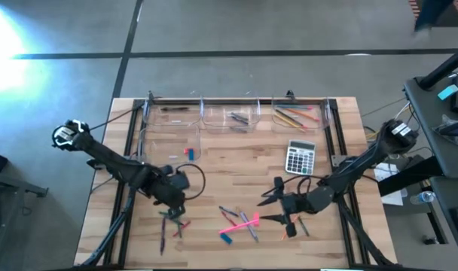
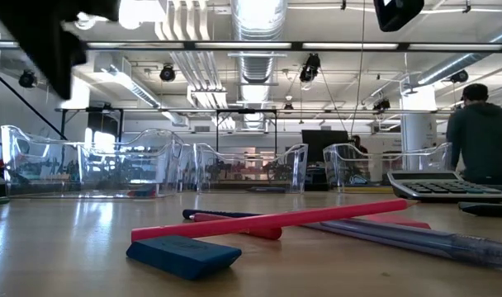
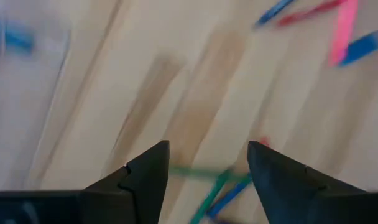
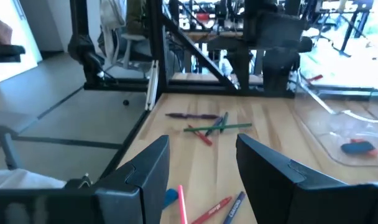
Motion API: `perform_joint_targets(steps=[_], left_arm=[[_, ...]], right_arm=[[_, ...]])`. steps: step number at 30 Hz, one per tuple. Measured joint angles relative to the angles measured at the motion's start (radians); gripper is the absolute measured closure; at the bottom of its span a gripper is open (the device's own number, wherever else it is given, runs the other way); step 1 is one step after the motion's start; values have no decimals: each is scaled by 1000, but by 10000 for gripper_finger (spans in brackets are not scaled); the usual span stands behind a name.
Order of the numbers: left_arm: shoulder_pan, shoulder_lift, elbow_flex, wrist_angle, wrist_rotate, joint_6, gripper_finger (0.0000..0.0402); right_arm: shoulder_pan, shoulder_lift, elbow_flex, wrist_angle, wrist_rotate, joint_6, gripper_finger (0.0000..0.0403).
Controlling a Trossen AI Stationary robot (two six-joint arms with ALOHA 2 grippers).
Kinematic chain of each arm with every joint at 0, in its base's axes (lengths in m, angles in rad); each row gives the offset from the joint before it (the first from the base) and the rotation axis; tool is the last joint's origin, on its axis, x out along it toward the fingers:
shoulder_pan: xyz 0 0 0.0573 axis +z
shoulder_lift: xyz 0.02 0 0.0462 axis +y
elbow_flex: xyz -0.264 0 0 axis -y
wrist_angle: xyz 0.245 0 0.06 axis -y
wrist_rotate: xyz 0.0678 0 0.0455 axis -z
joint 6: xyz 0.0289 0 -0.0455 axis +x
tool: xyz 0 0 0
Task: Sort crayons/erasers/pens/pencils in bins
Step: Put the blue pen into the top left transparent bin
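four clear bins [image 1: 236, 117] along the tabletop's [image 1: 236, 162] far edge, one calculator [image 1: 300, 157] near the right. loose sticks in three clusters up front; one blue eraser [image 1: 226, 238] by the long pink stick [image 1: 239, 225]. left end effector [image 1: 171, 213] open over green pencil [image 3: 207, 173]. right end effector [image 1: 278, 205] open, empty, beside middle cluster

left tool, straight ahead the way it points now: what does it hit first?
Probably the small pile of green, blue and red sticks lying on the table: the left wrist view shows them between the left tool fingers, which stand open. How far below is unclear.
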Motion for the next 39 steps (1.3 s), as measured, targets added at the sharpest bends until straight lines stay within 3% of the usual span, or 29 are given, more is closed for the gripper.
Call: perform_joint_targets(steps=[7,12,19,25,31,39], left_arm=[[-100,-22,-150,14,35,-247,199],[-168,-23,-222,135,35,-352,199],[-215,-23,-284,245,40,-327,199],[-249,-18,-275,288,122,-267,199],[-329,-12,-274,292,107,-580,199],[-455,100,-266,344,87,-781,199]], right_arm=[[0,71,73,-2,-2,-11,227],[0,98,99,-5,-3,-2,227],[7,127,105,-8,-3,37,227],[11,125,105,-7,-3,35,227],[11,123,105,-11,-3,36,227],[11,123,105,-11,-3,55,227]])
